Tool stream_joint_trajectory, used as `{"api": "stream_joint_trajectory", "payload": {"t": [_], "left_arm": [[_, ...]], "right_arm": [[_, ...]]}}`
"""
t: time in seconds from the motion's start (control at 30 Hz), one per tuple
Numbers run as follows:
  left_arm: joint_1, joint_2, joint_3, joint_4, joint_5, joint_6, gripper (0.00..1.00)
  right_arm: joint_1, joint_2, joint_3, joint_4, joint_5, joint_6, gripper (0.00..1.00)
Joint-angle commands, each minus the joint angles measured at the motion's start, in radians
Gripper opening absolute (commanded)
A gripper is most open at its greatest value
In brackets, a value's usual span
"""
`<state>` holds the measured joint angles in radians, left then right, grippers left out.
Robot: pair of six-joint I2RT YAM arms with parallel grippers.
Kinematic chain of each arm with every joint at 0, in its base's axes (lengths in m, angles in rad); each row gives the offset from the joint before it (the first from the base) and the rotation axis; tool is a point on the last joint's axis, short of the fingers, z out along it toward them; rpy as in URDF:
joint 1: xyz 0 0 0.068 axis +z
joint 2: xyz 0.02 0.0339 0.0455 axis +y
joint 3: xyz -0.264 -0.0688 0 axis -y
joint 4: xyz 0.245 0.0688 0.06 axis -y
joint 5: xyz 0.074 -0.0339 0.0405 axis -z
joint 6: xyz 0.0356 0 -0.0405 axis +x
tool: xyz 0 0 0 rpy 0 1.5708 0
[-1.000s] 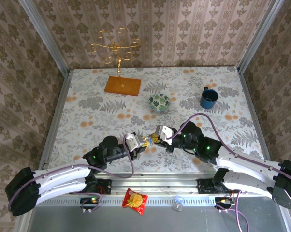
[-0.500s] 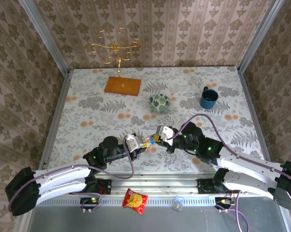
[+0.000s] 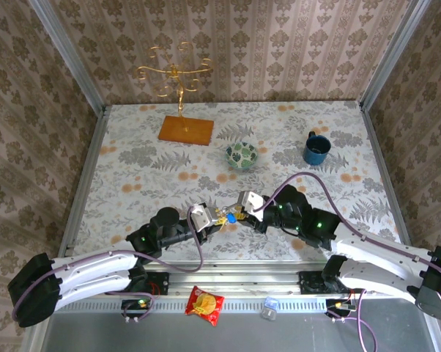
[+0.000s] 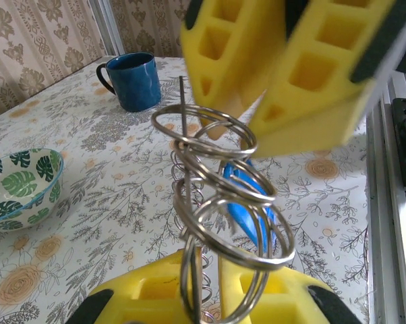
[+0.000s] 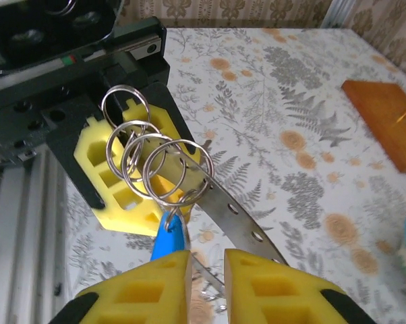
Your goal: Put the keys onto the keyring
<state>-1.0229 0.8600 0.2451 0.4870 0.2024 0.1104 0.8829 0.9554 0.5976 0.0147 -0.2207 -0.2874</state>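
The keyring (image 5: pixel 152 162) is a bunch of silver split rings (image 4: pixel 223 196) strung on a thin flat perforated metal band (image 5: pixel 237 212). My left gripper (image 4: pixel 210 270) is shut on it and holds it up above the table near the front edge (image 3: pixel 219 217). A blue key (image 5: pixel 169 239) hangs from the smallest ring (image 4: pixel 247 209) and shows as a blue dot between the grippers (image 3: pixel 233 217). My right gripper (image 5: pixel 208 270) faces the left one just right of the rings (image 3: pixel 239 213). Its jaws stand slightly apart, with the key beside its left finger and not clamped.
A green-patterned bowl (image 3: pixel 242 155) and a blue mug (image 3: pixel 316 149) stand farther back on the floral table. An orange board (image 3: pixel 186 130) with a gold wire stand (image 3: pixel 175 77) is at the back left. A red-and-yellow snack packet (image 3: pixel 204 303) lies on the front rail.
My right gripper's jaws have parted. The blue key now hangs free from the rings. The left arm has stayed still.
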Motion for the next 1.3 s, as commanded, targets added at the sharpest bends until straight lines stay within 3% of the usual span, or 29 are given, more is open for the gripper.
{"api": "stream_joint_trajectory", "payload": {"t": [0.0,0.1,0.27,1.03,1.13,1.27], "left_arm": [[-0.009,-0.001,0.002,0.077,0.011,0.001,0.0],[-0.006,-0.005,0.003,0.082,0.013,-0.011,0.0],[-0.007,0.0,0.003,0.093,0.013,-0.023,0.0],[-0.007,0.03,0.0,0.138,0.024,-0.04,0.0],[-0.007,0.029,-0.002,0.142,0.022,-0.042,0.0],[-0.008,0.025,-0.003,0.145,0.013,-0.053,0.0]], "right_arm": [[0.005,0.011,-0.028,0.099,-0.046,0.048,0.27],[0.005,0.012,-0.054,0.159,-0.069,0.06,0.32],[0.004,0.032,-0.068,0.217,-0.069,0.073,0.33],[0.004,0.147,-0.026,0.304,-0.004,0.13,0.28],[0.005,0.16,-0.016,0.295,-0.001,0.138,0.24],[0.003,0.178,-0.008,0.283,0.013,0.145,0.1]]}}
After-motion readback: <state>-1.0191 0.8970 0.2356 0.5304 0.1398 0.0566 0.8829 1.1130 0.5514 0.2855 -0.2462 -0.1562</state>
